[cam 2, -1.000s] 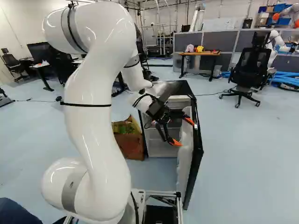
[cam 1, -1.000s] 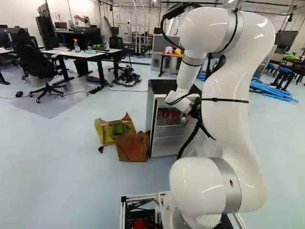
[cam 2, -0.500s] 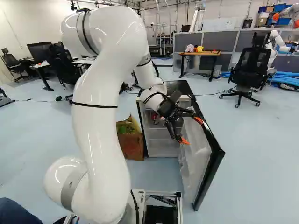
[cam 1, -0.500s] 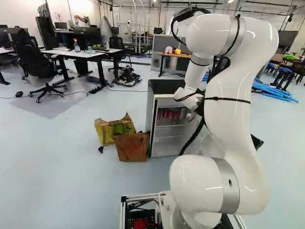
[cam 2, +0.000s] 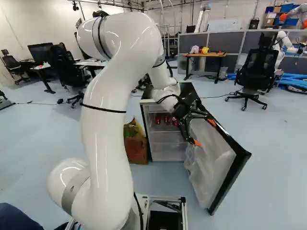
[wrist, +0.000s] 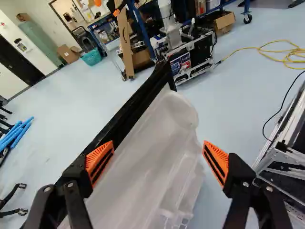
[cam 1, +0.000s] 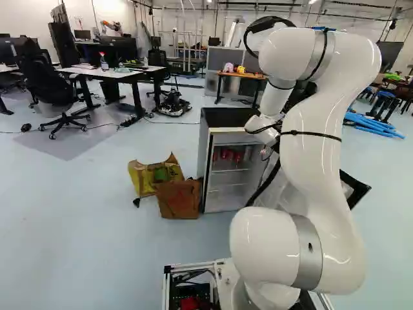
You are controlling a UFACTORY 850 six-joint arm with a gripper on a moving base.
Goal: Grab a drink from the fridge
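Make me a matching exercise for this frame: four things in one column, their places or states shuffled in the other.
1. fridge door
2. red drinks
3. brown bag
4. gripper

a. on the floor beside the fridge
b. fingers spread apart
c. swung open
d. inside the fridge, near its top

Pairs: 1-c; 2-d; 3-a; 4-b

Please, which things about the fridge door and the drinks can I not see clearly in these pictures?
- Labels on the red drinks: too small in both base views.
- Door's outer face: turned away in the right base view, mostly behind the arm in the left.
- Whether the gripper touches the door: unclear in the wrist view.
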